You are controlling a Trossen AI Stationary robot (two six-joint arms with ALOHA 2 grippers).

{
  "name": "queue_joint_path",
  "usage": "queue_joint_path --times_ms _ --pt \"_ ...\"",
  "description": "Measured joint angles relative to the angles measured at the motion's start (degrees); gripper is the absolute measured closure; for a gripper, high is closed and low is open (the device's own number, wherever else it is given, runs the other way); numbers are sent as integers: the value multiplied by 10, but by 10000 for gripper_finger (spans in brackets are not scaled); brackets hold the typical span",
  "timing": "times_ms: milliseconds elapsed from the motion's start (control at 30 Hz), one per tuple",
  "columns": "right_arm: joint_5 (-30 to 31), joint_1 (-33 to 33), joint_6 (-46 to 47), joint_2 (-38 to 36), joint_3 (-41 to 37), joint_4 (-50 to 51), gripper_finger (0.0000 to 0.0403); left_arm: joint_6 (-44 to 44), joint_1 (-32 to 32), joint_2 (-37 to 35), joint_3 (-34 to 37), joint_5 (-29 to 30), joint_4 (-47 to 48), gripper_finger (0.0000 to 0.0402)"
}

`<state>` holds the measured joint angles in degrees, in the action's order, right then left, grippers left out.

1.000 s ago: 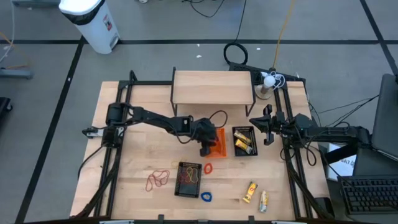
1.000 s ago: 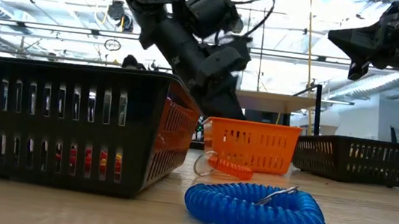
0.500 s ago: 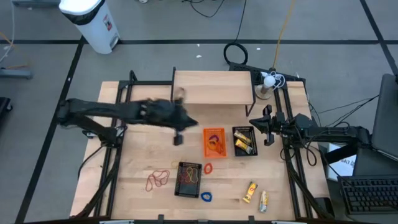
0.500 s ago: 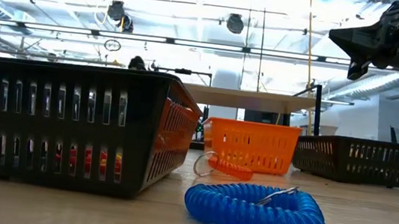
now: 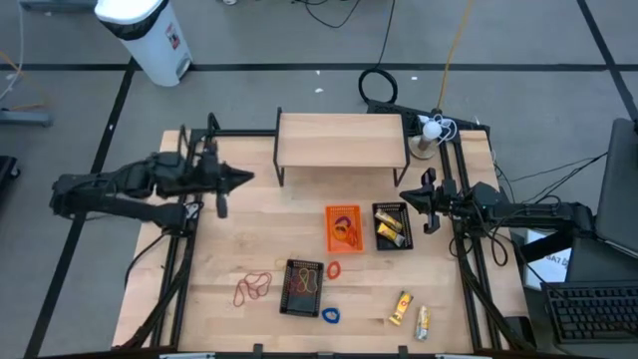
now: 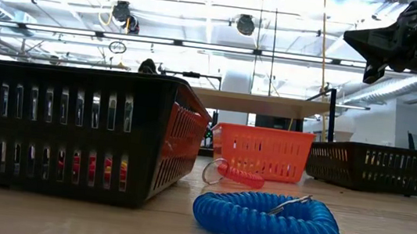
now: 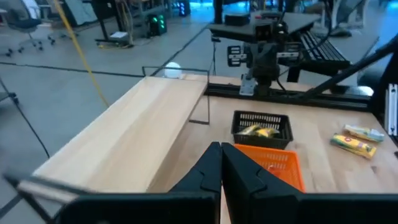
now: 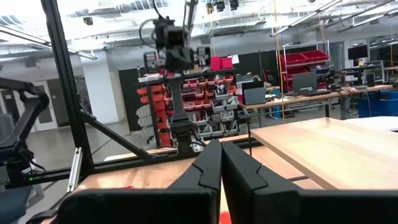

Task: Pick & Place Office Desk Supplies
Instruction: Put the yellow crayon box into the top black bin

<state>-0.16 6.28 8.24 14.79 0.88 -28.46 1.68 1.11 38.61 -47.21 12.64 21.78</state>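
Observation:
The office desk supplies lie about the near half of the table: red and orange rubber-band loops (image 5: 252, 287), an orange coil ring (image 5: 334, 270), a blue coil ring (image 6: 267, 222) and two yellow packets (image 5: 410, 313). More sit in the orange basket (image 5: 343, 227) and the two black baskets (image 5: 392, 225) (image 5: 303, 287). My left gripper (image 5: 244, 179) hangs shut and holds nothing above the table's left far part, left of the wooden shelf. My right gripper (image 5: 403, 194) hangs shut and holds nothing at the right, beside the black basket of yellow packets.
A raised wooden shelf (image 5: 342, 140) stands at the table's far middle on black legs. A white round lamp-like object (image 5: 429, 130) stands at the far right corner. Bare tabletop lies between the left gripper and the baskets.
My left gripper has drawn back from over the orange basket toward the table's left and far edge, rising out of the low view's middle. The right arm and the supplies have kept still.

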Motion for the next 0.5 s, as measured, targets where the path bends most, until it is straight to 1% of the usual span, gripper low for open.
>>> queue_joint_path --times_ms 133,367,433,500 --pt "0 0 1 0 0 0 403 16 0 -67 83 -2 -32 399" --pt "1 0 1 0 0 -1 403 24 -6 -135 197 -16 -99 400" --pt "1 0 0 0 0 -1 403 18 -9 -151 229 -17 -131 400" --pt "1 0 -1 0 0 -1 403 15 -9 -170 260 -32 -181 400"
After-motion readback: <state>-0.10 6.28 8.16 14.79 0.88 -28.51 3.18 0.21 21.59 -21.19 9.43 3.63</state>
